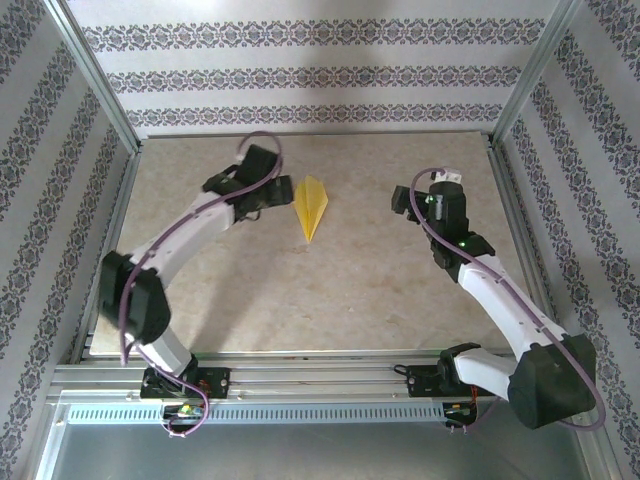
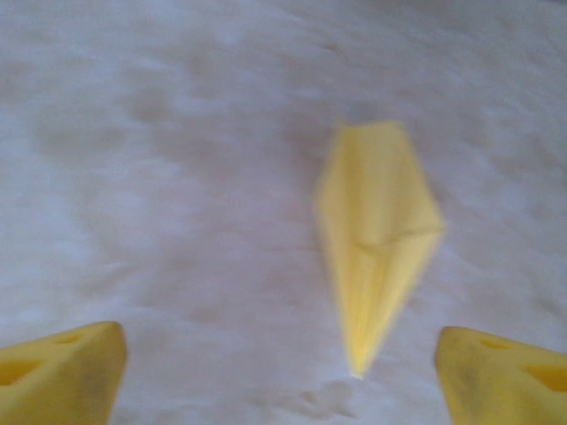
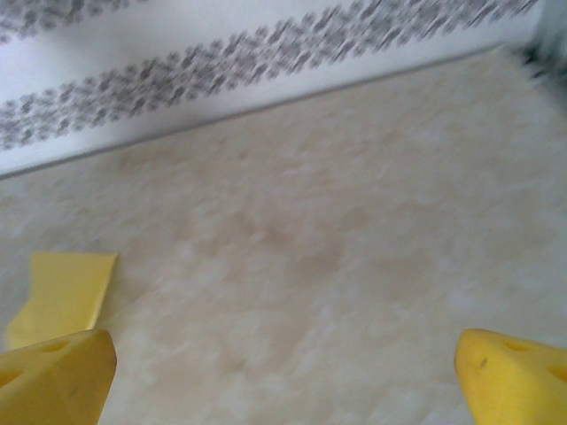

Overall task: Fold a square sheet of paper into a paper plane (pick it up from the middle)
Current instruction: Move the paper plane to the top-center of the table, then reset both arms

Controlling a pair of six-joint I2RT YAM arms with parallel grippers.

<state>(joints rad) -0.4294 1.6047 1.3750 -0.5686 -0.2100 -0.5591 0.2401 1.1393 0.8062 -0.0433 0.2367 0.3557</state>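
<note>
The square sheet of paper lies folded into a narrow yellow paper plane flat on the table, its point toward the near edge. In the left wrist view the paper plane is blurred, ahead of my fingers and right of centre. My left gripper hovers just left of it, open, with nothing between its yellow fingertips. My right gripper stands well to the right of the plane, also open and holding nothing. One end of the plane shows at the left of the right wrist view, beside my fingertip.
The beige marbled table top is ringed by patterned walls and an aluminium frame. The back wall is close in front of the right gripper.
</note>
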